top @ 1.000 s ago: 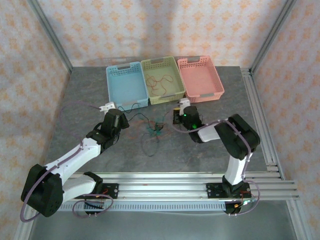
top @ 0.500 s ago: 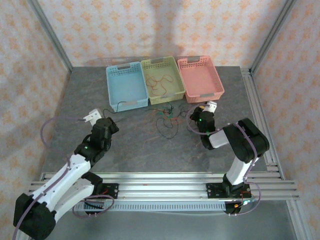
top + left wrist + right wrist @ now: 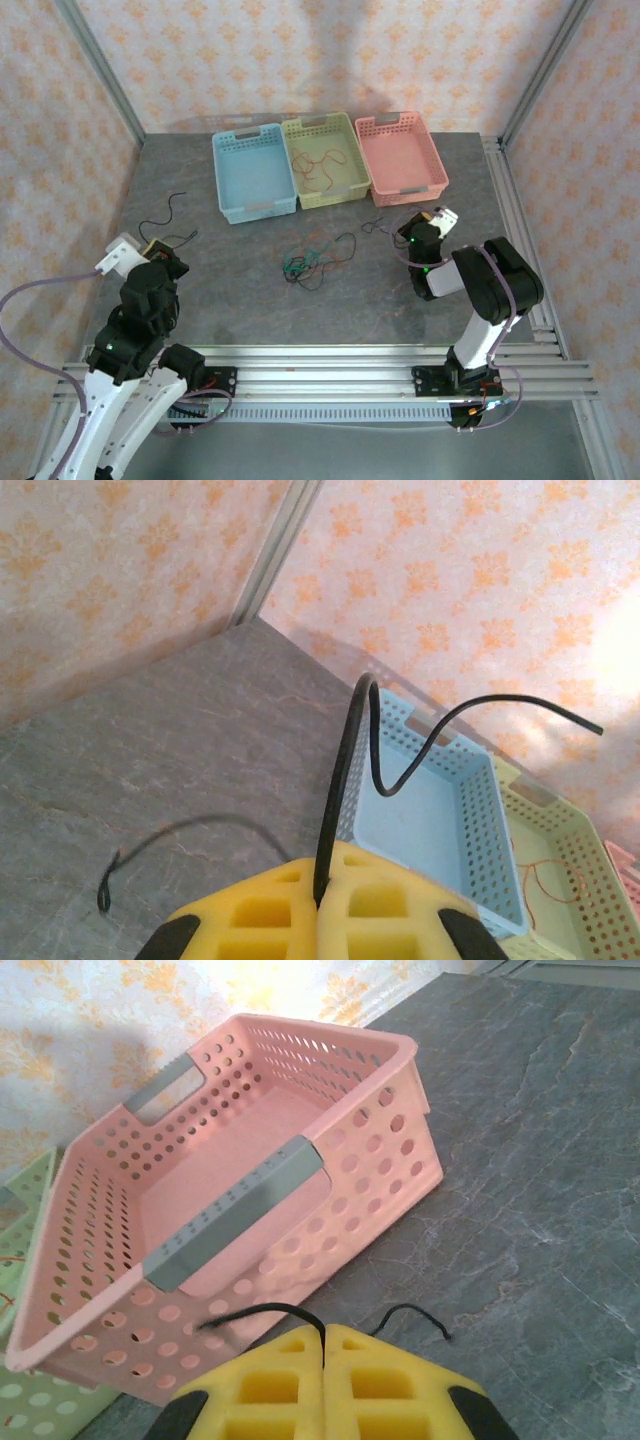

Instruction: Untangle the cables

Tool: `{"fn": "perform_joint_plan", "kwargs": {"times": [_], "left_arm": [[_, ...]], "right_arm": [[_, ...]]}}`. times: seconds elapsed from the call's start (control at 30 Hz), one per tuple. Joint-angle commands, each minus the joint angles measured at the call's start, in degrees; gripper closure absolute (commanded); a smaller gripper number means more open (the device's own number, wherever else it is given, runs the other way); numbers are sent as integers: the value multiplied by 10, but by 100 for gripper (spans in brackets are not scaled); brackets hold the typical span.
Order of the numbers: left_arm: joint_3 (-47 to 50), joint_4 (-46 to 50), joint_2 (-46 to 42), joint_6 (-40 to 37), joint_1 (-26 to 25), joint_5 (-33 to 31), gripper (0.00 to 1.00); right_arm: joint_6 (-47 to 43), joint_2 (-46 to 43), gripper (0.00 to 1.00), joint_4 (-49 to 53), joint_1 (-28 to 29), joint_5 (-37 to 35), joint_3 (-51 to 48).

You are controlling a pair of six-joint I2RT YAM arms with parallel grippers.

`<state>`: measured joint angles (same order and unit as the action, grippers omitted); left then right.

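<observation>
My left gripper (image 3: 158, 246) is at the table's left, shut on a black cable (image 3: 172, 207) that curls away from it; in the left wrist view the yellow pads (image 3: 260, 910) pinch this cable (image 3: 350, 745). A small knot of green and black cables (image 3: 300, 265) lies mid-table, apart from both grippers. My right gripper (image 3: 403, 236) is shut on the end of a thin black cable (image 3: 262, 1311), just in front of the pink basket (image 3: 250, 1185). A red-orange cable (image 3: 320, 165) lies in the green basket (image 3: 352, 190).
Three baskets stand side by side at the back: blue (image 3: 228, 212), green and pink (image 3: 440, 180). Metal frame rails run along the right edge (image 3: 515, 230) and the near edge (image 3: 320, 365). Purple hoses (image 3: 30, 290) loop beside the left arm.
The left arm has drawn back to the left with a black cable, now separate from the knot. The right gripper moved right. The knot shifted left and nearer.
</observation>
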<state>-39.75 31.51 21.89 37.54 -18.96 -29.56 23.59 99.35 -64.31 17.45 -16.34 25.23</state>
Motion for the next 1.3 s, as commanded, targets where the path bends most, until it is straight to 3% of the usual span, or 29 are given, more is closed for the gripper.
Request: {"fn": "perform_joint_plan", "kwargs": {"times": [0.0, 0.27, 0.47, 0.73, 0.97, 1.17, 1.27], "left_arm": [[13, -2, 37, -21, 4, 75, 100], [7, -124, 172, -31, 4, 272, 100], [15, -187, 279, -30, 2, 336, 100], [8, -241, 390, -33, -5, 347, 100], [-7, -241, 405, -31, -11, 344, 100], [-72, -167, 370, -39, -13, 315, 100], [-133, -97, 349, -49, -13, 263, 100]], "right_arm": [[3, 3, 100, -62, -3, 35, -7], [-2, 16, 100, -99, -1, 102, 0], [0, 26, 100, -111, -1, 119, 3], [1, 29, 100, -112, -1, 133, 5], [13, 38, 100, -111, -2, 142, 12], [14, 41, 100, -106, -2, 146, 16], [12, 40, 100, -102, -2, 148, 16]]}}
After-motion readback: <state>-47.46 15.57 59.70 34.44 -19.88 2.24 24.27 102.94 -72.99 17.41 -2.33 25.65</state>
